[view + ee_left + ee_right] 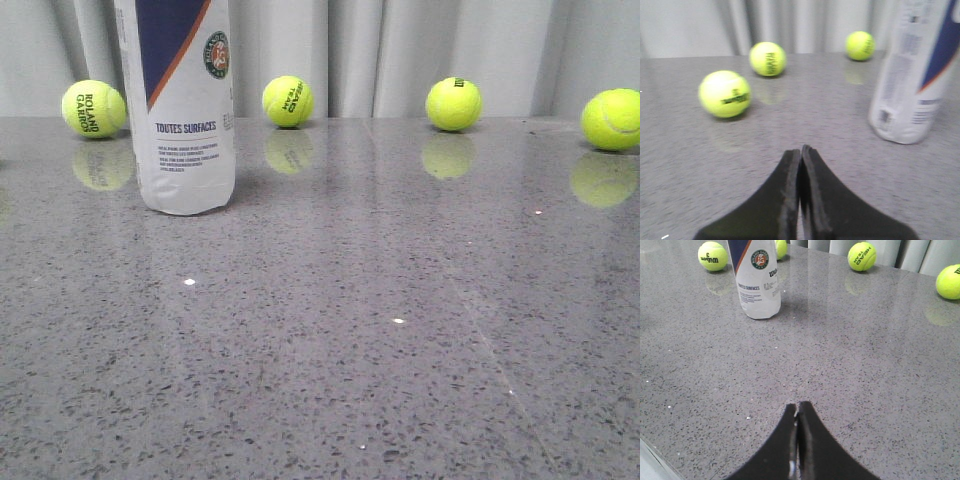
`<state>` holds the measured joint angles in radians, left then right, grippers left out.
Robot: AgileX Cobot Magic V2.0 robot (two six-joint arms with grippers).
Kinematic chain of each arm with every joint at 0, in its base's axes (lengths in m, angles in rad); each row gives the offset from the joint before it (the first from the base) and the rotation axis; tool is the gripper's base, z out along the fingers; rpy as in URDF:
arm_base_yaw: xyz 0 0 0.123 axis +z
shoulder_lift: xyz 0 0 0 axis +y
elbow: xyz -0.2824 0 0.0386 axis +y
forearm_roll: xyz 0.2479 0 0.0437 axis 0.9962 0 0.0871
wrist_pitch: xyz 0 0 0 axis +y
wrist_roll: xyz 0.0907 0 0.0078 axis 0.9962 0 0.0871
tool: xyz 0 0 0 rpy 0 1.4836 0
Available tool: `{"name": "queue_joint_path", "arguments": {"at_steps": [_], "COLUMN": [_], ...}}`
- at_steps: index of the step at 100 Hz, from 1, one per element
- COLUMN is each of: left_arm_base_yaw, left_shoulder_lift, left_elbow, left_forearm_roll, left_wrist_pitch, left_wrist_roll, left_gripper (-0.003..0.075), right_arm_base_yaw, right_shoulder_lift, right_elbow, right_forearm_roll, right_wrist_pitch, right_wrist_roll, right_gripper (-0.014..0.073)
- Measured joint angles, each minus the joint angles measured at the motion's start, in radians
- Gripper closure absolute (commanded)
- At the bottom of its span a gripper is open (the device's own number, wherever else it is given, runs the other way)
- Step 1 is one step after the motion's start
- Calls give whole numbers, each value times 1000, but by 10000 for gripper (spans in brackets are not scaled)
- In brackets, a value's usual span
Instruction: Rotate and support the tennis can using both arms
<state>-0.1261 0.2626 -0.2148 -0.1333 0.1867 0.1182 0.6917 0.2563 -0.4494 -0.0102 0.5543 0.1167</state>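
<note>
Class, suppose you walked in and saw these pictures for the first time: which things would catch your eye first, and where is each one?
The tall tennis can stands upright on the left of the grey speckled table, its top cut off in the front view. Four yellow-green tennis balls line the table's far edge before a pale curtain. In each wrist view, the left gripper and right gripper are shut, empty and apart from the can.

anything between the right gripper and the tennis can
Nothing. In the right wrist view, only bare grey table lies between the closed right gripper and the upright tennis can; the tennis balls sit off to the sides and behind.
</note>
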Motion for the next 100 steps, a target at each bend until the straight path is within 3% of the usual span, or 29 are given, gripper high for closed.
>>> {"name": "queue_joint_path", "arguments": {"at_steps": [30,100], "left_arm_base_yaw": [174,193], "left_shoulder_lift": [-227,-267], "left_elbow": [213,215], "left_forearm_roll": [21,23], "left_wrist_pitch": [-95,-81], "left_wrist_roll": [-13,-49], "left_gripper": [740,740], "right_arm_base_yaw": [0,0], "right_shoulder_lift": [0,0], "right_elbow": [0,0], "right_forearm_roll": [0,0], "right_wrist_pitch": [0,-2], "right_wrist_roll": [0,0], "right_gripper": [661,661]}}
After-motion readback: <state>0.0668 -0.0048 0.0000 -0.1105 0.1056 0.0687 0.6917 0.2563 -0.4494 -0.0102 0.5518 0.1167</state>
